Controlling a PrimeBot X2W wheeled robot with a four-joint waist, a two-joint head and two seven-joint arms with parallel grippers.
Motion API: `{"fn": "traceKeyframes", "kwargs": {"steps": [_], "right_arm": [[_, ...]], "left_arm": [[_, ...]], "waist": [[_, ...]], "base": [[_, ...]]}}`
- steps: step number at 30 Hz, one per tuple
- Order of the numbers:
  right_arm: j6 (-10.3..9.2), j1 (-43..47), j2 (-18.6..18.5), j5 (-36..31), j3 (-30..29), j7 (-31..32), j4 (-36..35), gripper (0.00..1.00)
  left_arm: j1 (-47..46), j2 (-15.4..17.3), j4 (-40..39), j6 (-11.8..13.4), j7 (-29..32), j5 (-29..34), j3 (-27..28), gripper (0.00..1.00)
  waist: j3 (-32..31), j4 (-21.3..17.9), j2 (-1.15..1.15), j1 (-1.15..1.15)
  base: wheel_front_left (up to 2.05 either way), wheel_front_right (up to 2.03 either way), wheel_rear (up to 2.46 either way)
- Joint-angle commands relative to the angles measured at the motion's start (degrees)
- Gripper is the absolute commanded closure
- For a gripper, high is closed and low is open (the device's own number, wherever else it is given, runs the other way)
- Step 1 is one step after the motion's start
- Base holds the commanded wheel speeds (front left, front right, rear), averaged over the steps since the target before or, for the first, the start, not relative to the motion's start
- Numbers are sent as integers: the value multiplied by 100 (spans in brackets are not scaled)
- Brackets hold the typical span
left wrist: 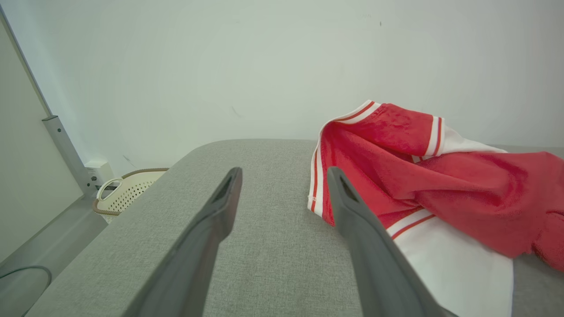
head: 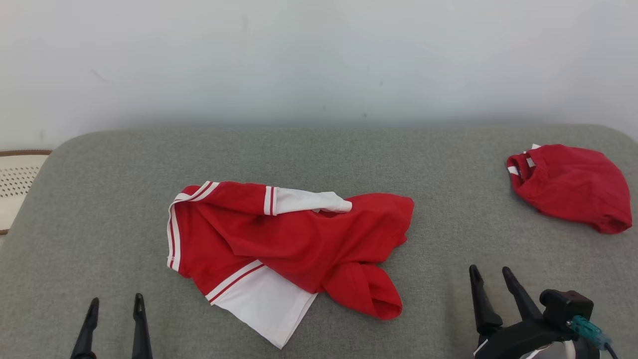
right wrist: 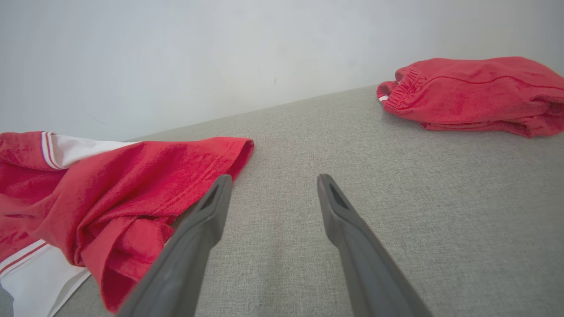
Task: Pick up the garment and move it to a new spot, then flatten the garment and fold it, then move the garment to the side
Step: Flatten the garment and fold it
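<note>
A crumpled red garment (head: 294, 239) with white panels and red-and-white stripe trim lies in the middle of the grey padded table (head: 319, 154). My left gripper (head: 116, 301) stands open at the lower left, short of the garment's striped left edge (left wrist: 318, 185); in the left wrist view that gripper (left wrist: 284, 172) holds nothing. At the lower right my right gripper (head: 491, 271) is open too, off the garment's right side. The right wrist view puts the red hem (right wrist: 220, 158) just left of the gripper (right wrist: 273, 178), apart from it.
A second red garment (head: 573, 187) lies bunched at the table's far right, also in the right wrist view (right wrist: 476, 94). A cream perforated basket (head: 17, 184) stands off the table's left edge, below a metal post (left wrist: 66, 149). A pale wall runs behind the table.
</note>
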Motion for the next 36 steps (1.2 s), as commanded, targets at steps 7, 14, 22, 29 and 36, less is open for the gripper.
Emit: {"fn": "traceKeyframes", "kwargs": {"steps": [7, 14, 22, 29, 36], "right_arm": [[-3, -144, -28, 109, 247, 168, 159, 0], [-3, -686, -122, 345, 677, 387, 690, 0], [-3, -1380, -164, 603, 1115, 412, 1467, 0], [-3, -1951, -91, 997, 1449, 442, 2395, 0], [-3, -2327, -75, 1397, 1684, 295, 3211, 0]], "left_arm": [[-108, -73, 157, -239, -24, 128, -58, 0], [-192, -221, 243, -393, -24, 229, -92, 0], [-292, -392, 317, -536, -24, 259, -128, 0], [-406, -555, 423, -678, -24, 331, -120, 0], [-506, -697, 510, -824, -24, 420, -108, 0]], "waist": [[-75, 153, 0, 0], [-20, 334, 0, 0], [124, 558, 0, 0], [257, 787, 0, 0], [377, 990, 0, 0]], "base": [[0, 0, 0], [0, 0, 0], [0, 0, 0], [0, 0, 0], [0, 0, 0]]}}
